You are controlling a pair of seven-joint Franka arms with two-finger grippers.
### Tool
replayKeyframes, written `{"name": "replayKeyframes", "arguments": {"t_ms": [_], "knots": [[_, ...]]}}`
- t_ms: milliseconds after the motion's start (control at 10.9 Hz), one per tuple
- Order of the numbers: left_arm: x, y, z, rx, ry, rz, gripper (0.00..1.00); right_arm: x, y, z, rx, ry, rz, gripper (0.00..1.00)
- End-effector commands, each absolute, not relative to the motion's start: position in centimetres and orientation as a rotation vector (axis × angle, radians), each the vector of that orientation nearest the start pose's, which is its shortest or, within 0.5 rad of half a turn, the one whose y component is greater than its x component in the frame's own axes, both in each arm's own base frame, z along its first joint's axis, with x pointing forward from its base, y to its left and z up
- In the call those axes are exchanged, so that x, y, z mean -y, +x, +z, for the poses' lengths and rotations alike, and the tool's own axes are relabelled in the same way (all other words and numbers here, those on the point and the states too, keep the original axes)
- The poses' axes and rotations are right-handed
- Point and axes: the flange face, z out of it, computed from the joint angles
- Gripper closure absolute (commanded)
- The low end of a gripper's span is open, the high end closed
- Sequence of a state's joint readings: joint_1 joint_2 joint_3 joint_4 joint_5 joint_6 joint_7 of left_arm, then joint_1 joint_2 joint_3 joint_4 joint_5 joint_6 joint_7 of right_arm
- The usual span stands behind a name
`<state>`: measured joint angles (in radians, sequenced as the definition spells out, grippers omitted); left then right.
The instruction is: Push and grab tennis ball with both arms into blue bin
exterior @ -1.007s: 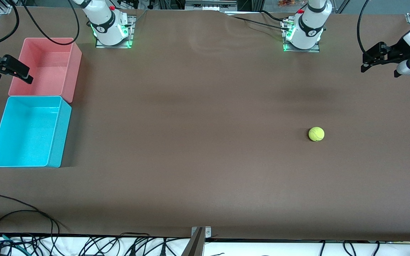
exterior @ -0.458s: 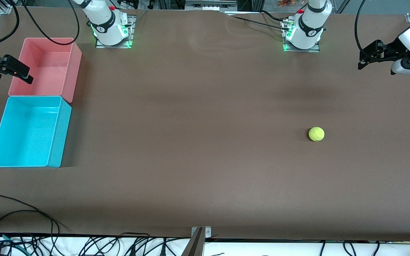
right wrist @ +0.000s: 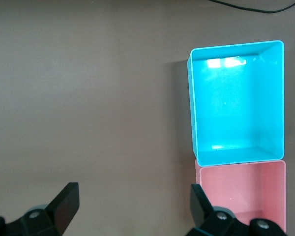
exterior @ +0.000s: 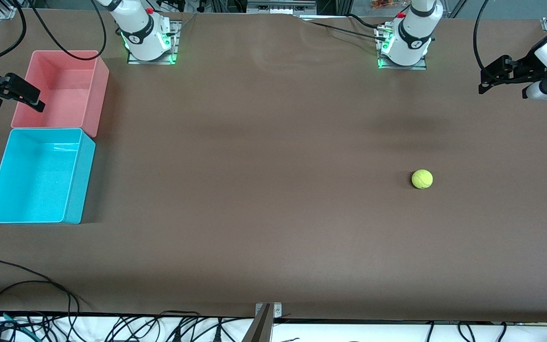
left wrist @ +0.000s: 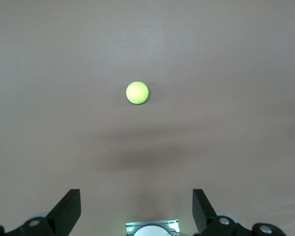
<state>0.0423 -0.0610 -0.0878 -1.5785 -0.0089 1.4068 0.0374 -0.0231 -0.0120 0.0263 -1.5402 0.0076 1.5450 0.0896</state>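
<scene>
Right, you've got a wide brown tabletop (exterior: 264,213) with the blue bin (exterior: 81,185) at the right arm's end, touching the pink bin (exterior: 98,95), which sits farther from the front camera. Both bins look empty. Right pincer (exterior: 29,97) hangs released at the pink bin's outer edge; left pincer (exterior: 485,84) is up over the left arm's end, fingers spread, holding nothing. The tennis ball (exterior: 422,179) sits alone toward the left arm's end, well apart from the bin. Main risk, as I see it: a long roll across bare surface. Push off-centre and the ball veers off line; push too hard and it outruns the right pincer or lands by the pink bin instead.
</scene>
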Motion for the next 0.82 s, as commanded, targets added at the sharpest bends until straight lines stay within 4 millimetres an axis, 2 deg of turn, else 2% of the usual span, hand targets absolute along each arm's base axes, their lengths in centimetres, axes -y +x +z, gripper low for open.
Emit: {"name": "replayKeyframes", "arguments": {"t_ms": [0, 366, 732], "knots": [[2.7, 51.3, 64.0, -0.036, -3.156, 0.188, 0.0, -0.3, 54.9, 65.1, -0.133, -3.142, -0.036, 0.0], [2.7, 51.2, 64.0, -0.011, -3.166, 0.194, 0.0, -0.4, 54.9, 65.0, -0.13, -3.141, -0.036, 0.0], [4.5, 51.0, 64.2, -0.071, -3.148, 0.198, 0.0, -0.4, 54.9, 65.1, -0.133, -3.14, -0.041, 0.0]]}}
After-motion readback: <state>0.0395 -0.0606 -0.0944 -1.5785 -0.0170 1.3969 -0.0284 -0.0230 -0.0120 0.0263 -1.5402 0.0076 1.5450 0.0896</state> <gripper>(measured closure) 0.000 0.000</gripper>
